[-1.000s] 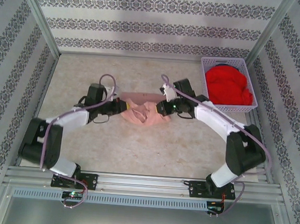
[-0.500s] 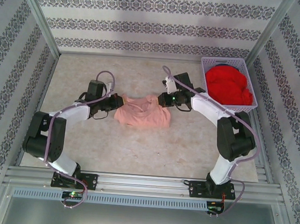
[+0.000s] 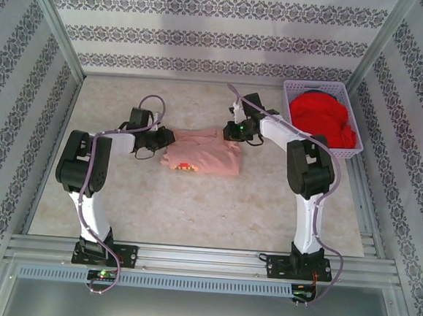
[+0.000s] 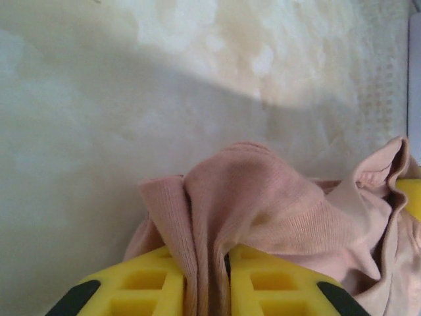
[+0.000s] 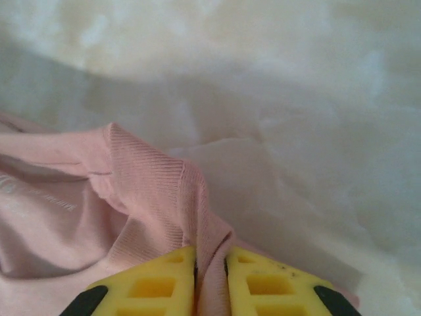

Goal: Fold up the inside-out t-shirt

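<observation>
T-shirt (image 3: 201, 151) at mid-table from above, lying as a flat folded slab, left gripper (image 3: 163, 137) on its left edge and right gripper (image 3: 233, 133) on its far-right corner; seemingly the end of a fold, with letting go and lifting clear called for next. Left wrist: fingers (image 4: 276, 280) nearly together, pinching a bunched ridge of pink cloth. Right wrist: likewise close, clamped on a ribbed hem fold just above bare table (image 5: 316, 99).

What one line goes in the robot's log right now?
left tool: shut on t-shirt | right tool: shut on t-shirt | t-shirt: lying on table, spread between tools
</observation>
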